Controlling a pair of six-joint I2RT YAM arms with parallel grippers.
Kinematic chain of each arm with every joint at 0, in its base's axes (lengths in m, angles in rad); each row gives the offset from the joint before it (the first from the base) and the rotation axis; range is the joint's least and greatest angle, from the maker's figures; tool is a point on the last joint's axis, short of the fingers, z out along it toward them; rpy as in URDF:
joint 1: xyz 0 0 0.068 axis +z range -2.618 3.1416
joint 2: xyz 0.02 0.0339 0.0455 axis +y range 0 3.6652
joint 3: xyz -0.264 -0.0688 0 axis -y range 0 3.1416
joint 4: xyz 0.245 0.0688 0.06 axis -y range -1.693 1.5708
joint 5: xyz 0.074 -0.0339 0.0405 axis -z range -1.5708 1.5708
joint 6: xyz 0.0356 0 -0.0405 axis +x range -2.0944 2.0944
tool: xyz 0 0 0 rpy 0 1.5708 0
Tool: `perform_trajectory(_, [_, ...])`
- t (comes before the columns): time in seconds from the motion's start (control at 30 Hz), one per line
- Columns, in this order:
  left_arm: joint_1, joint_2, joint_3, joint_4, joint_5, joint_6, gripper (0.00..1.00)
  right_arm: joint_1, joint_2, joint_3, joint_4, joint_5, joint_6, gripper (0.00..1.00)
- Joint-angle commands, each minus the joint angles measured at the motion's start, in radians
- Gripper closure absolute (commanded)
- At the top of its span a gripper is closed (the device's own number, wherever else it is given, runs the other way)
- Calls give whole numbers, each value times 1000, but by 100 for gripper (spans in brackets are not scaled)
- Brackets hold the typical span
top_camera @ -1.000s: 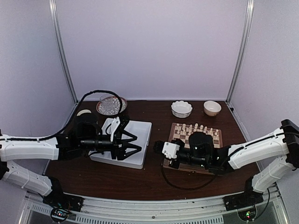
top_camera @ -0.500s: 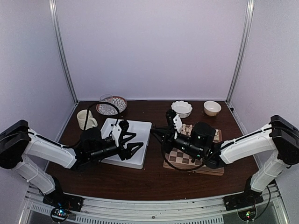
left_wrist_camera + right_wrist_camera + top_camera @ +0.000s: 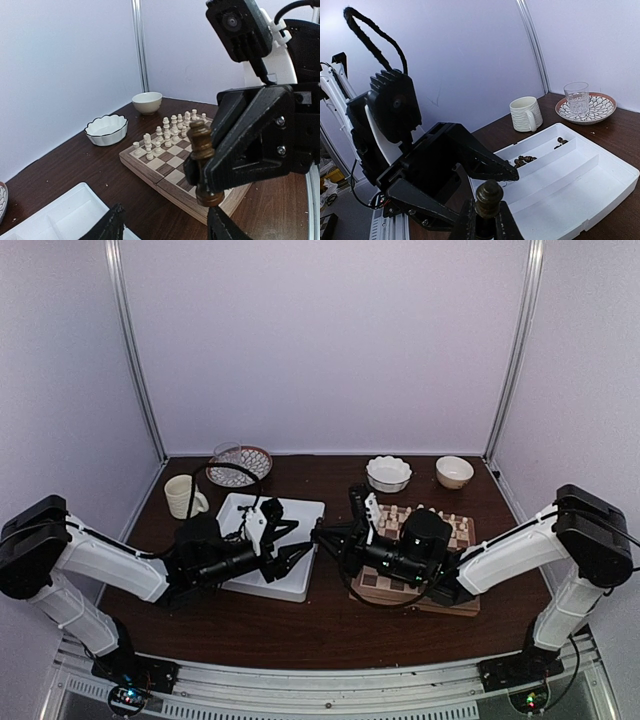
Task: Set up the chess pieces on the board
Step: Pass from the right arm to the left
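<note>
My right gripper [image 3: 322, 536] is shut on a dark brown chess piece [image 3: 488, 199], held upright above the right edge of the white tray. In the left wrist view the same piece [image 3: 202, 165] stands clamped in the right gripper's fingers [image 3: 250, 145]. My left gripper [image 3: 298, 541] is open and empty, pointing at that piece from the left, its fingers [image 3: 485, 162] spread to either side of it without touching. The chessboard [image 3: 373, 582] lies right of the tray, with cream chessmen [image 3: 170, 131] in its far rows. More dark pieces [image 3: 522, 160] lie in the tray.
The white divided tray [image 3: 300, 585] sits left of the board. A cream mug [image 3: 182, 495] and a glass on a patterned saucer [image 3: 238, 462] stand at the back left. A scalloped white bowl [image 3: 388, 472] and a cream bowl [image 3: 454, 471] stand behind the board.
My right gripper has turned and risen slightly near the tray's right edge. My left arm has edged toward the right gripper, and the grippers now meet tip to tip.
</note>
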Motion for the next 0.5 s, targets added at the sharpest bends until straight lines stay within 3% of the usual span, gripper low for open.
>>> perform_trajectory(0.0, [-20,13,32,31,2,46,44,7,14,31,32,-44,31,100])
perform_trajectory(0.3, [-42,16,48,6,4,94,48,16,36,42,37,-48,47,100])
perform_trajectory(0.47, [-42,11,49,-2,6,95,57,23,40,47,29,-48,44,100])
